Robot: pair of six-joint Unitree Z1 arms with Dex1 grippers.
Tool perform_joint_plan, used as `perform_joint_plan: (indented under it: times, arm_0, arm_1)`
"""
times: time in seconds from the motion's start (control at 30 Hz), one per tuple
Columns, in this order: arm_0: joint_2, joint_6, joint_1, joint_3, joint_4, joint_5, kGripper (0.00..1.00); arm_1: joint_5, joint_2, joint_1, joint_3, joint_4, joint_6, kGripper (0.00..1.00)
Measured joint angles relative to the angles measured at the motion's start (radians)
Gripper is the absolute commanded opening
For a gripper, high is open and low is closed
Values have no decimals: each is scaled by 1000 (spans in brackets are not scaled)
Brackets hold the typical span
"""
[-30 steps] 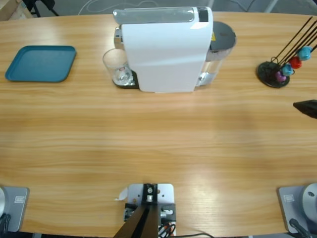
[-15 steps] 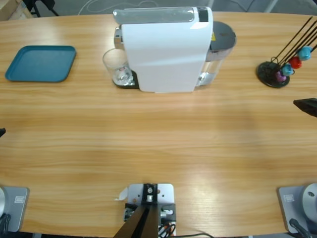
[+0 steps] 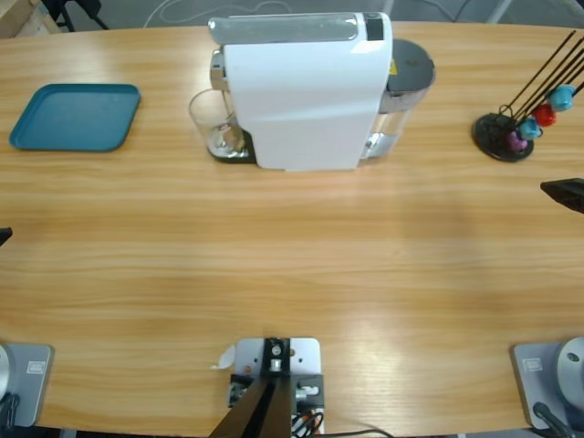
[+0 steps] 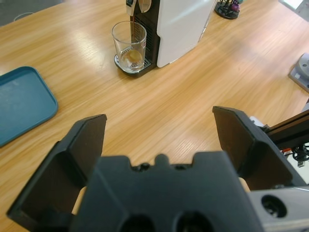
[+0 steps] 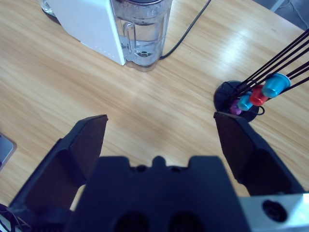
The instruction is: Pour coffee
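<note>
A white coffee machine (image 3: 306, 91) stands near the table's (image 3: 292, 265) far edge, about midway along it. A clear glass (image 4: 129, 42) sits on the machine's drip tray under the spout, and a thin stream of coffee (image 4: 131, 34) runs into it, with only a little liquid at the bottom. A teal tray (image 3: 77, 116) lies near the far left corner, a capsule rack (image 3: 506, 135) near the far right. The left end effector (image 4: 159, 140) and the right end effector (image 5: 160, 140) both hover with jaws wide apart, holding nothing.

Wide open tabletop (image 3: 292, 265) up front. Obstacles all sit along the back: teal tray (image 3: 75, 117) far left, coffee machine (image 3: 306, 91) with glass (image 3: 214, 123) mid, capsule stand (image 3: 516, 128) right.
</note>
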Motion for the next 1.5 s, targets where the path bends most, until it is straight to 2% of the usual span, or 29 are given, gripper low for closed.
perform_joint_plan:
  times: [1.5]
  arm_0:
    - [-5, 0, 0, 0, -4, -19, 968]
  arm_1:
    - [1, -85, 0, 24, -29, -14, 1000]
